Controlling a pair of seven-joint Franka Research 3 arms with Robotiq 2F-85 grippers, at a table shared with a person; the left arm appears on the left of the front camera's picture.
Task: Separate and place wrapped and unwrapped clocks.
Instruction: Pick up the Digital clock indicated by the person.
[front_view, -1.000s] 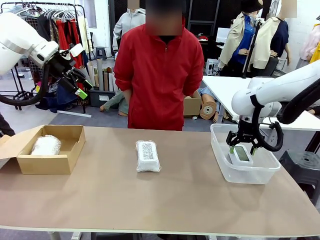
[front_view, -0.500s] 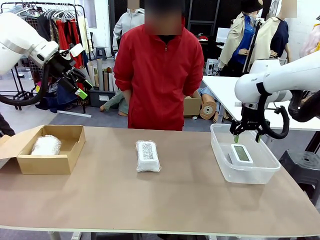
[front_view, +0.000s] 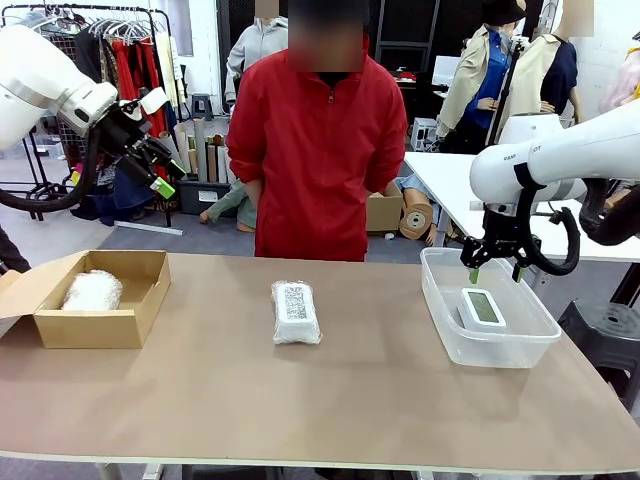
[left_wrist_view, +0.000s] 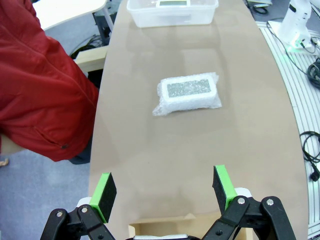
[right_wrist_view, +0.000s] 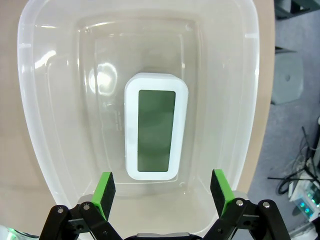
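Right gripper (front_view: 494, 272) jaws apart, empty, above bare white clock with grey-green screen (right_wrist_view: 156, 126) in clear plastic tub (front_view: 497, 352) at table's right edge. Left gripper (left_wrist_view: 165, 189) jaws apart, raised. Dark-labelled bubble-wrap bundle (front_view: 295, 311) mid-table; white bubble-wrap bundle (front_view: 91, 291) in brown cardboard box (front_view: 95, 328), left edge.

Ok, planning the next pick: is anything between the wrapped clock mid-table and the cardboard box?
Nothing visible: only bare table lies between the wrapped clock and the open cardboard box.

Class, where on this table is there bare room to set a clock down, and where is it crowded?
Bare table lies between box and wrapped clock, between that clock and tub, and along the near edge. Crowded: the tub, with the bare clock under the open right gripper.
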